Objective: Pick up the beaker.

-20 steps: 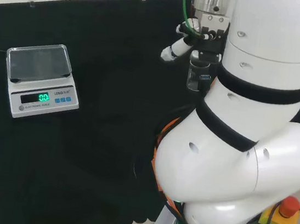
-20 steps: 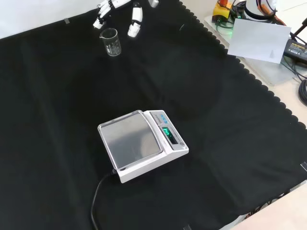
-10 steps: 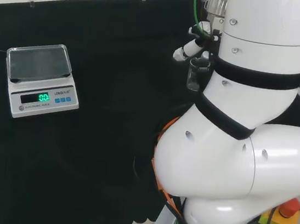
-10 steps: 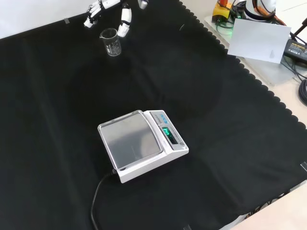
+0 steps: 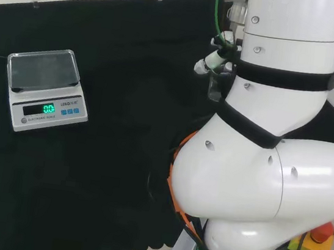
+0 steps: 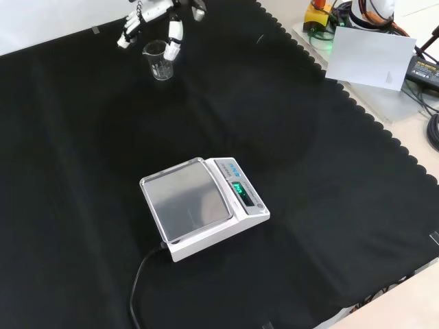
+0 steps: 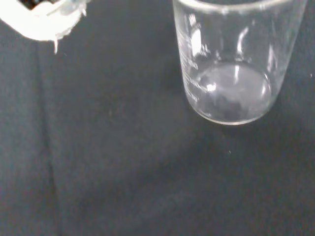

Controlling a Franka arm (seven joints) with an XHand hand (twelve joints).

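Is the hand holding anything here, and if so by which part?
Nothing is held. The hand hovers open around the beaker, which stands upright on the cloth.

- Item: one small clear glass beaker (image 6: 159,60), cylindrical, with a flat round base and faint white graduation marks on its wall.
- Pose: upright on the black cloth (image 6: 288,137), mouth up.
- Contents: appears empty; the wrist view (image 7: 229,73) shows the bare base through the wall.
- Location, front view: near the far edge of the cloth, left of centre.
- Location, head view (image 5: 215,87): right of centre, partly hidden behind the white arm link.
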